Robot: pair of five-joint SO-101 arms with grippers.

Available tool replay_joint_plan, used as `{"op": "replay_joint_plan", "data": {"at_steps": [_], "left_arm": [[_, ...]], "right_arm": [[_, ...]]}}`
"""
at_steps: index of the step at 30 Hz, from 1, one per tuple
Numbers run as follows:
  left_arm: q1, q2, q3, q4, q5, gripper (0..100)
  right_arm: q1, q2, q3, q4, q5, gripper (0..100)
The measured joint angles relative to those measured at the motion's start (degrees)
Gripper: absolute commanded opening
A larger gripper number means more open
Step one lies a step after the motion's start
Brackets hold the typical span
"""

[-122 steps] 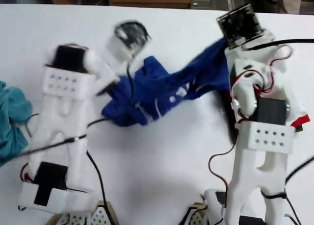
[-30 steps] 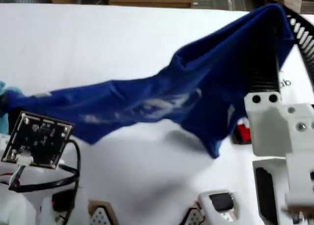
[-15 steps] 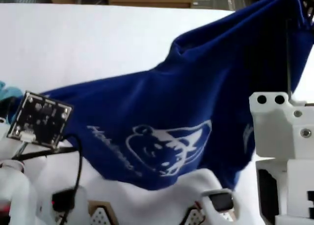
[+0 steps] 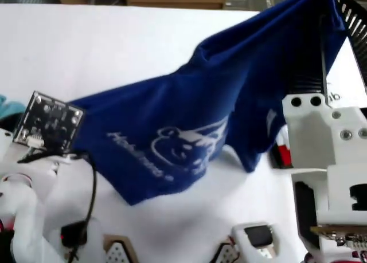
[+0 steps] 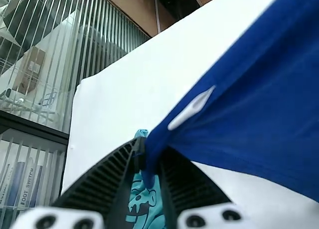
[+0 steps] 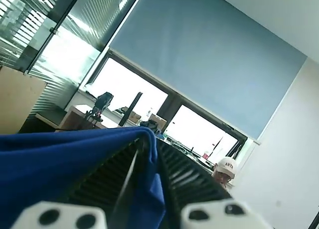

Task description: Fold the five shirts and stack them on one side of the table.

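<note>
Blue shirt (image 4: pixel 189 120): hangs stretched in the air above the white table (image 4: pixel 114 51), strung between the two arms, white print facing up.
Left gripper (image 5: pixel 149 161): jaws pinched narrow on one edge of the blue shirt, low over the table's left side.
Right gripper (image 6: pixel 147 154): jaws clamped on the opposite edge, held high at the right.
Teal shirt (image 5: pixel 142 209): crumpled on the table, beneath the left gripper.
</note>
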Motion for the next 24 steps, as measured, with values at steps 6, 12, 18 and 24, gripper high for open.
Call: {"op": "replay_joint_plan", "data": {"at_steps": [6, 12, 18, 24], "left_arm": [[0.0, 0.0, -4.2, 1.7, 0.0, 2], [-2.5, 0.0, -5.9, 1.8, 0.0, 2], [-3.7, 0.0, -5.9, 1.8, 0.0, 2], [-3.7, 2.5, 2.6, -4.8, 0.0, 2]], "right_arm": [[0.0, -0.8, -3.2, 3.4, 0.0, 2.1], [-3.2, -4.0, -5.2, 9.7, 0.0, 2.1], [-3.5, -4.0, -4.3, 10.2, 0.0, 2.1], [-3.7, 0.4, 3.0, 5.7, 0.0, 2.1]]}}
